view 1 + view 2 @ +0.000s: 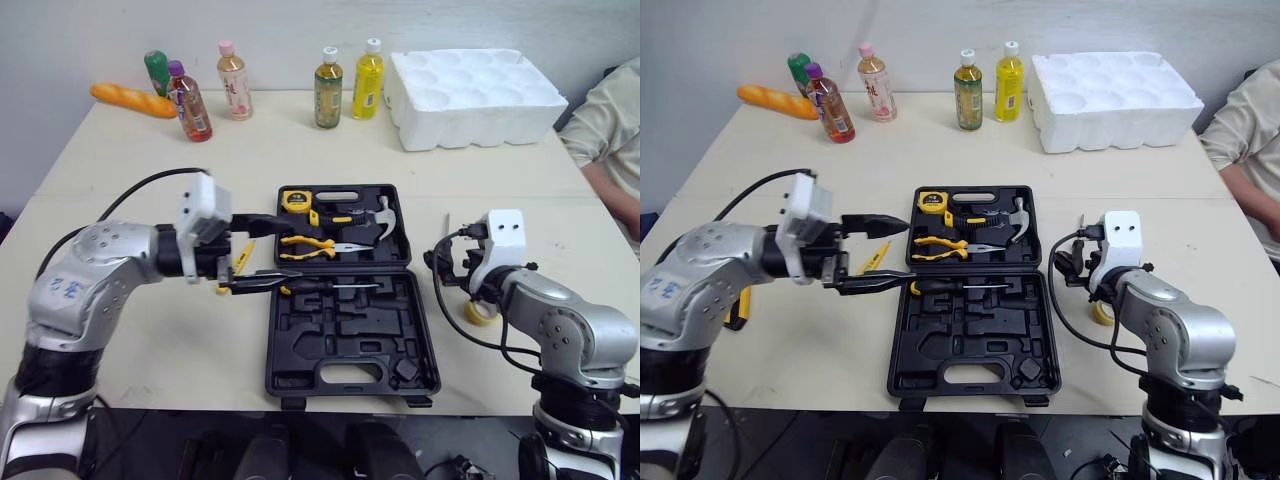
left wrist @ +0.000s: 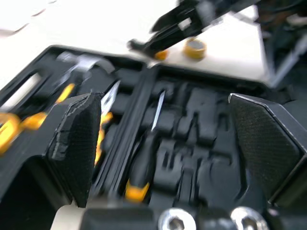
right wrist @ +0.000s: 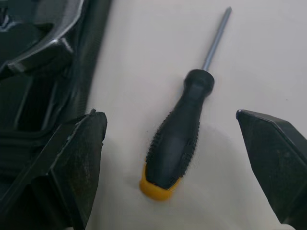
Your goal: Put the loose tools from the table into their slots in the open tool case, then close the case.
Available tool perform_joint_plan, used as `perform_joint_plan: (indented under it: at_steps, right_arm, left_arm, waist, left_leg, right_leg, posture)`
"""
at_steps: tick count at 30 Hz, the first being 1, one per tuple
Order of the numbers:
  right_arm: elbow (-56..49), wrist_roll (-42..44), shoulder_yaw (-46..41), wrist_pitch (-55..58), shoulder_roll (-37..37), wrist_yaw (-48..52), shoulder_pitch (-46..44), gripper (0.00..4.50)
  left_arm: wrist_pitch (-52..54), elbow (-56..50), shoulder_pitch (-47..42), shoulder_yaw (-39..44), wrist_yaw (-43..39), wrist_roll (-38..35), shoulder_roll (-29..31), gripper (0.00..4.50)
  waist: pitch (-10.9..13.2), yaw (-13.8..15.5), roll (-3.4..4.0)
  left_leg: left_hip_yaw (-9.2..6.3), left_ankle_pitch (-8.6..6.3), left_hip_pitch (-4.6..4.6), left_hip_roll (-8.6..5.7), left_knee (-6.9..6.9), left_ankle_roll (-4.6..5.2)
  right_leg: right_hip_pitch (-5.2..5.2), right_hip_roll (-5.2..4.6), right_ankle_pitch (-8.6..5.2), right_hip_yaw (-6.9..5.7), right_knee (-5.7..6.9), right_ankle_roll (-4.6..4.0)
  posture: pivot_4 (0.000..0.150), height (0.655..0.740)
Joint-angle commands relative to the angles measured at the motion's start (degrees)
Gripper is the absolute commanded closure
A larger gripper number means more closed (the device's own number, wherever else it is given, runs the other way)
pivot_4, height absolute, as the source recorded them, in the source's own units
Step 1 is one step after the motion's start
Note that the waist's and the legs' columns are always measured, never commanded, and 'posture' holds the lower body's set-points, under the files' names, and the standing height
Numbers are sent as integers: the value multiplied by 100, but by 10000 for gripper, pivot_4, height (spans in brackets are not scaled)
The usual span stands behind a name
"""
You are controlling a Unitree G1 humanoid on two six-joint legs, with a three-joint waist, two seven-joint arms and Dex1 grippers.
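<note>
The black tool case (image 1: 345,350) lies open mid-table. Its far half holds a tape measure (image 1: 296,199), a hammer (image 1: 380,215) and yellow-handled pliers (image 1: 310,245). A black screwdriver with a yellow cap (image 1: 315,286) lies in the near half, alongside the hinge line, also seen in the left wrist view (image 2: 143,165). My left gripper (image 1: 282,253) is open at the case's left edge, nothing between its fingers (image 2: 76,139). My right gripper (image 3: 168,115) is open just right of the case, hovering over a second screwdriver (image 3: 180,139) on the table. A small yellow tool (image 1: 875,258) lies left of the case.
A yellow tape roll (image 1: 480,313) sits by my right arm. Several bottles (image 1: 328,88), a baguette (image 1: 130,99) and a white foam tray (image 1: 470,95) line the far edge. A person's sleeve (image 1: 610,115) is at the right.
</note>
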Motion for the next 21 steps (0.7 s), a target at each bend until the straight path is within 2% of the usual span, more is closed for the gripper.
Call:
perform_joint_plan:
  at_steps: [1,3,8,10,12,15,16,17,21]
  right_arm:
    - [35,-244,126,-44,96,-178,-85,0]
    - [94,-325,170,-80,235,-244,-117,0]
    - [136,-565,102,-201,476,-426,-82,0]
    - [100,-643,83,-269,543,-476,-11,5262]
    - [45,-691,91,-286,580,-483,45,13057]
    - [-23,-731,79,-291,629,-479,83,28563]
    - [-59,-721,35,-285,651,-479,83,31626]
    - [-102,-707,-12,-279,667,-480,83,34198]
    - [-263,-569,-202,-309,637,-346,-7,34190]
  left_arm:
    - [-225,171,-292,-181,-173,167,-148,274]
    - [-286,250,-426,-264,-223,215,-283,274]
    - [-316,400,-647,-280,-226,258,-502,274]
    - [-333,429,-683,-303,-252,283,-543,0]
    - [-356,424,-683,-318,-296,301,-559,0]
    - [-357,407,-672,-310,-346,314,-579,0]
    - [-363,429,-698,-320,-352,323,-604,0]
    - [-379,455,-724,-334,-358,338,-631,0]
    - [-339,533,-779,-382,-342,395,-690,0]
  waist:
    - [0,-20,0]
    - [-1,-52,-1]
    - [-1,-119,-1]
    - [-1,-119,-1]
    - [-1,-114,-1]
    - [-1,-111,-1]
    - [-1,-110,-1]
    - [-1,-110,-1]
    - [-1,-109,-1]
  left_leg:
    - [3,3,-10,0,1,0]
    - [3,13,-48,-1,12,0]
    - [2,19,-55,-1,13,1]
    - [1,20,-54,-1,13,0]
    - [1,21,-54,-1,13,-1]
    - [1,21,-54,-1,13,-2]
    - [1,21,-54,-1,14,-2]
    - [1,21,-54,-1,14,-1]
    - [1,21,-54,-2,15,-2]
  right_leg:
    - [-12,0,0,3,6,0]
    - [-51,1,1,3,22,1]
    - [-58,2,1,3,32,2]
    - [-58,3,1,3,35,2]
    - [-58,3,1,3,35,2]
    - [-58,3,1,3,35,2]
    - [-58,3,1,4,35,2]
    - [-58,3,1,3,35,2]
    - [-58,3,1,3,35,2]
  posture:
    - [1500,7400]
    - [1500,7400]
    - [1500,7400]
    - [1500,7400]
    - [1500,7400]
    - [1500,7400]
    - [1500,7400]
    - [1500,7400]
    - [1500,7400]
